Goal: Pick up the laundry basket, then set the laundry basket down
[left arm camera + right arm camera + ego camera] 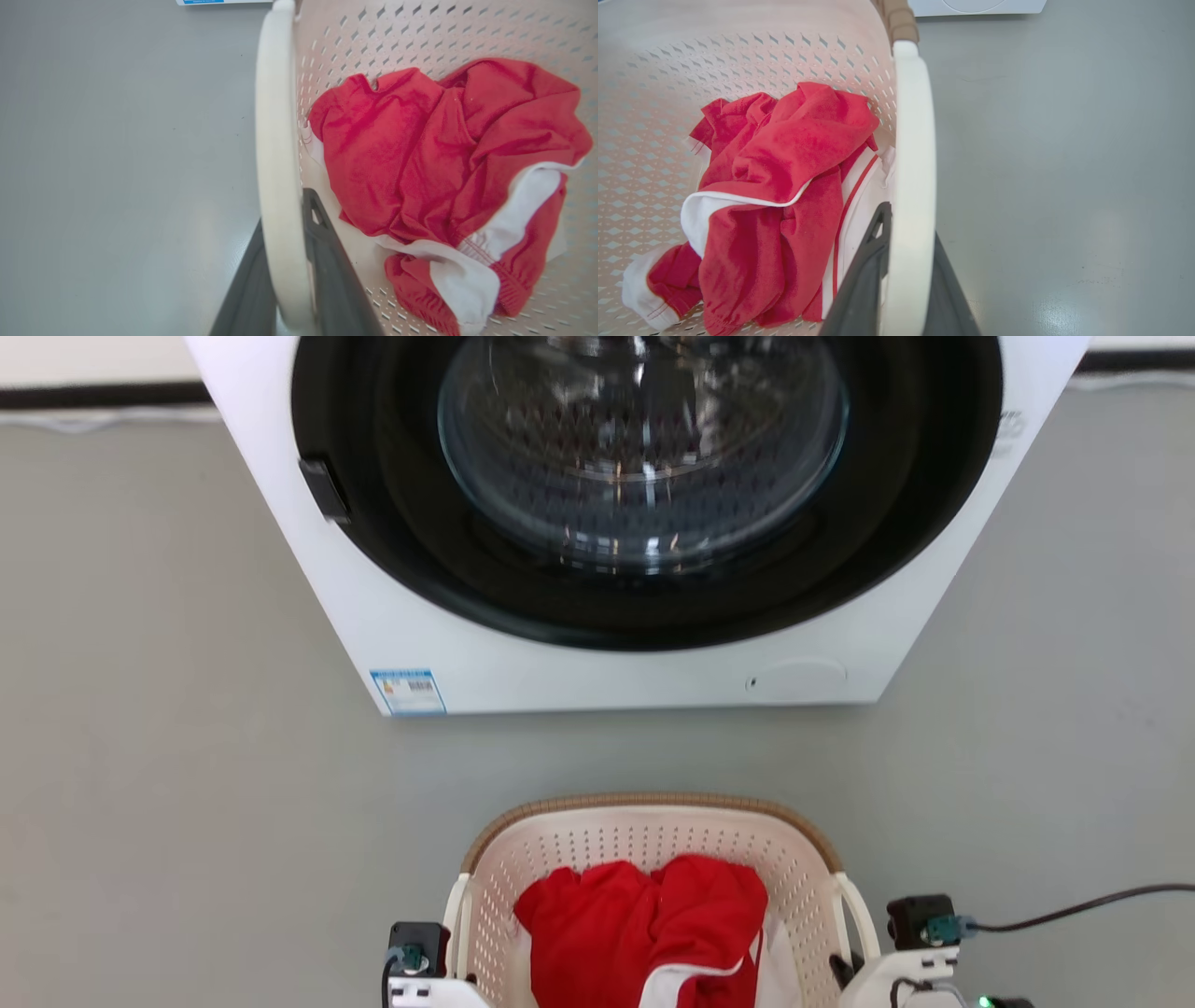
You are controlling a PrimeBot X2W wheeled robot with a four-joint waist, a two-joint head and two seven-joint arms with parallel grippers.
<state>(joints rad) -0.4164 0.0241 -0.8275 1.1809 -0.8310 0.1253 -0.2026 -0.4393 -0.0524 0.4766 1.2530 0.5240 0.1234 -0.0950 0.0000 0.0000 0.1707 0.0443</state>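
Observation:
The laundry basket [653,840] sits at the bottom centre of the head view, cream and perforated, with a brown woven rim [653,800]. It holds a crumpled red and white garment [644,924]. My left gripper [285,210] is shut on the basket's left white handle [275,140], one dark finger on each side. My right gripper [909,224] clamps the right white handle [913,140] the same way. In the head view my left wrist [417,957] and right wrist [920,933] flank the basket. Whether the basket's base touches the floor is hidden.
A white front-loading washing machine [597,663] with a round glass door [644,457], shut, stands just beyond the basket. Grey floor [168,756] stretches to both sides. A dark cable [1074,910] runs right from my right wrist.

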